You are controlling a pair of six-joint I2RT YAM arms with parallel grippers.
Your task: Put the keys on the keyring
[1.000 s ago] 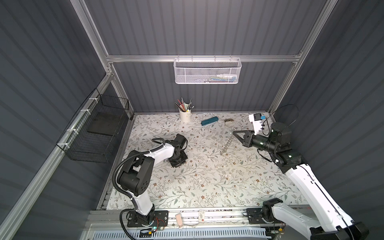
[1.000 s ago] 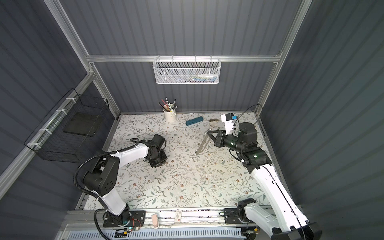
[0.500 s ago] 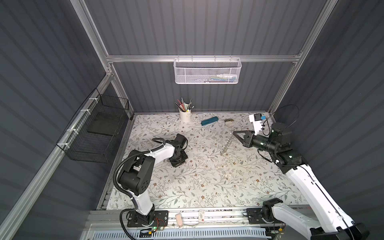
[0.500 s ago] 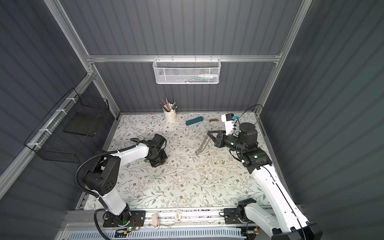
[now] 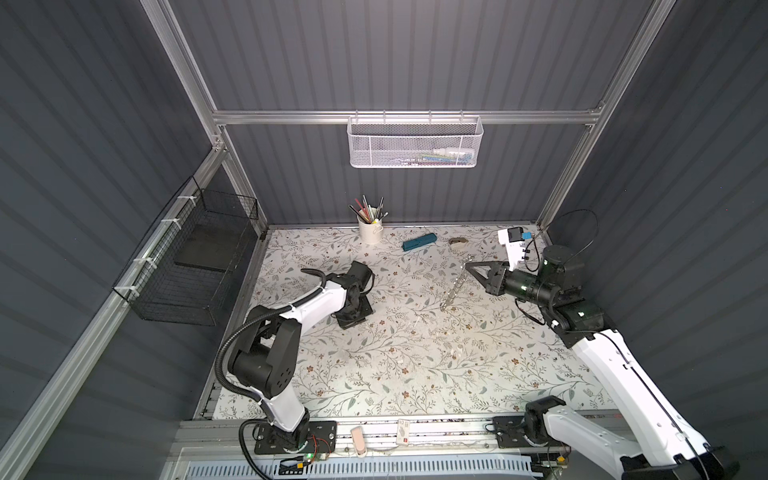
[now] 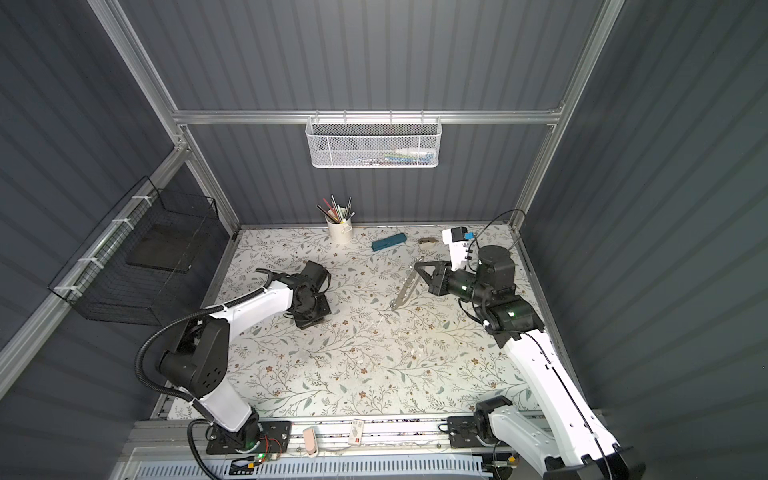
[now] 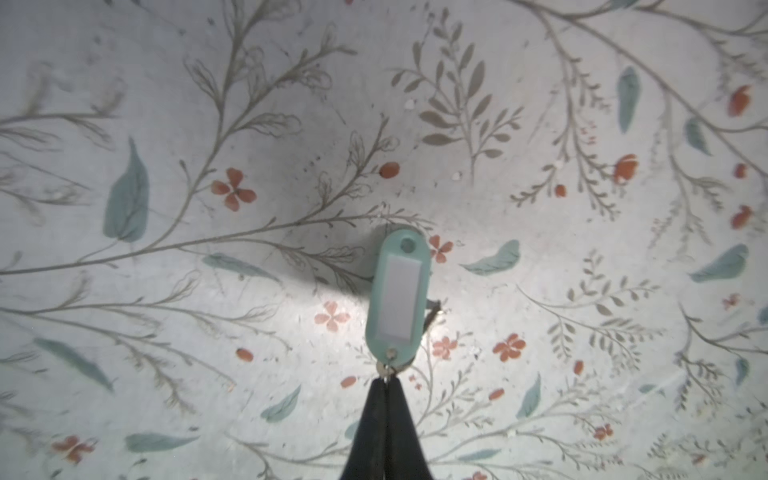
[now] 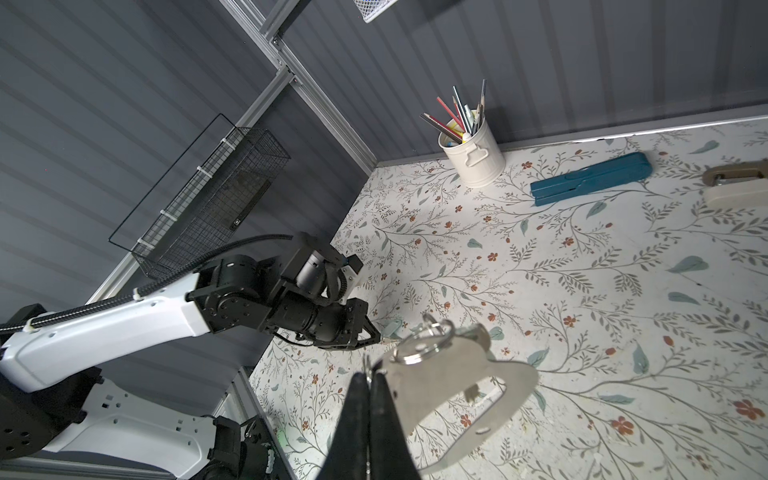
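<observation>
The key (image 7: 398,297) shows mostly as its pale mint-green oblong tag, with a white label window and a round hole at the free end. Only a dark sliver of metal pokes out from under one side. It sits left of the middle of the floral surface (image 5: 415,365); whether it lies on it or just above it I cannot tell. The left tool (image 7: 386,384) has its tips pressed together on the small metal ring at the tag's other end.

The keyring (image 8: 440,361) is a flat grey metal plate with a large oval cutout and a silver split ring (image 8: 419,349) at one edge. It hangs tilted above the surface toward the far right corner, seen edge-on in both top views (image 5: 455,284) (image 6: 405,291). The right tool (image 8: 368,376) pinches the plate's rim between closed tips.

A teal case (image 5: 419,242) and a white pencil cup (image 5: 370,232) stand near the far edge.
</observation>
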